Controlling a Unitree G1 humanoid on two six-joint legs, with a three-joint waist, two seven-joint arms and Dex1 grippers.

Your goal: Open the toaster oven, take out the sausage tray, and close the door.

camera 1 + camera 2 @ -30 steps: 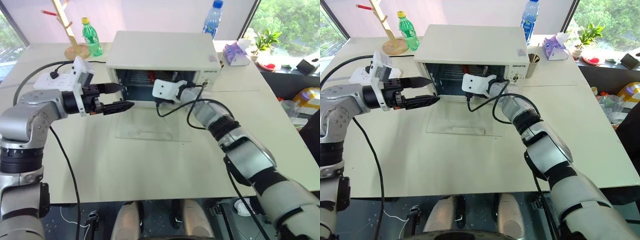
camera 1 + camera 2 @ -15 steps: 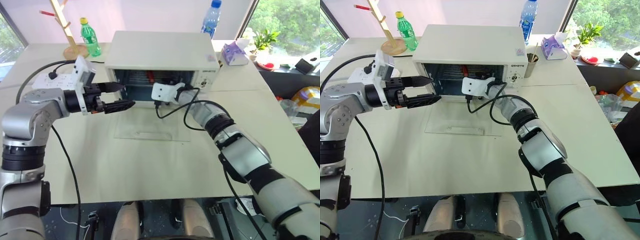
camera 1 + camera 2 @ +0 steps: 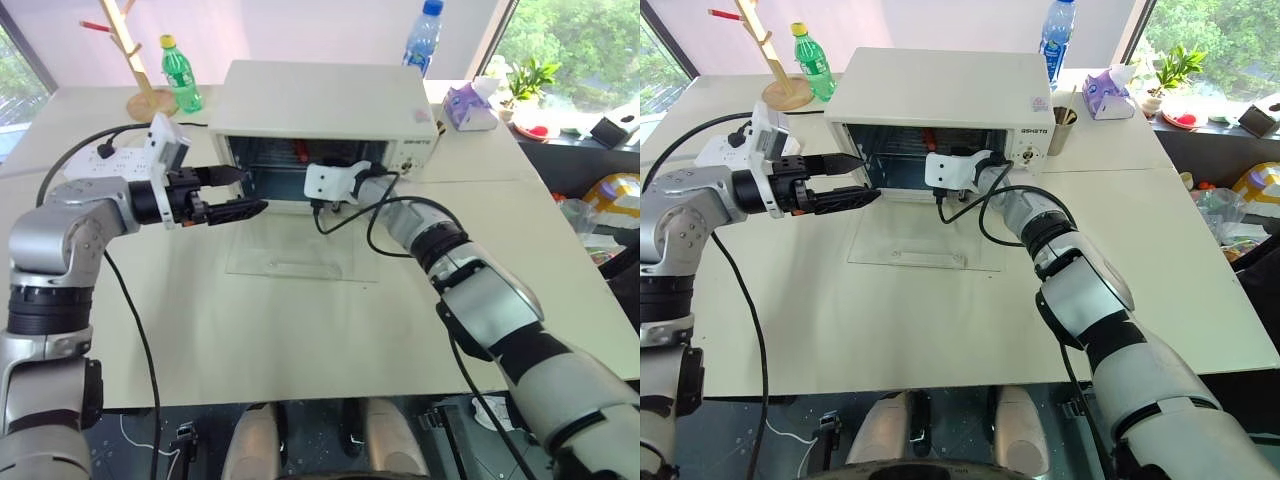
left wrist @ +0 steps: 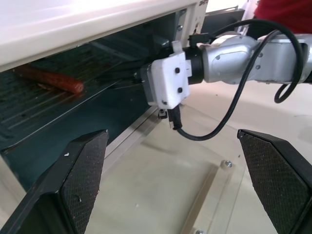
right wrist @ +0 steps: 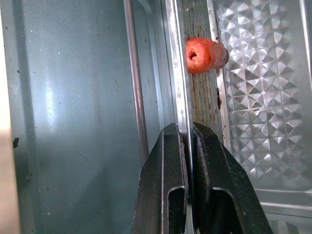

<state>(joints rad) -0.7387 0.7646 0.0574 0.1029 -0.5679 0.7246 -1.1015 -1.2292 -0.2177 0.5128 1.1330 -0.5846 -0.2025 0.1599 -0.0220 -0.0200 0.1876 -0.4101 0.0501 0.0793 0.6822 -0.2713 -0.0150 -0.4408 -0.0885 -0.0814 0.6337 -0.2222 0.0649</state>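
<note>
Currently the right hand (image 5: 186,141) is pinching the thin front rim of the shallow silvery ridged metal tray (image 5: 253,97), which is sitting inside the white boxy toaster oven (image 3: 325,100) with one reddish-brown sausage (image 5: 204,54). The tray is probably light, stiff and greasy, so an edge grip risks tilting. The left hand (image 3: 235,195) is hovering fully spread, holding nothing, near the oven mouth above the lowered clear glass door (image 3: 295,255).

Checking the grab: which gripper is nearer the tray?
Right. The right gripper is inside the oven, shut on the tray rim; the left gripper hangs open outside the oven's left front.
</note>
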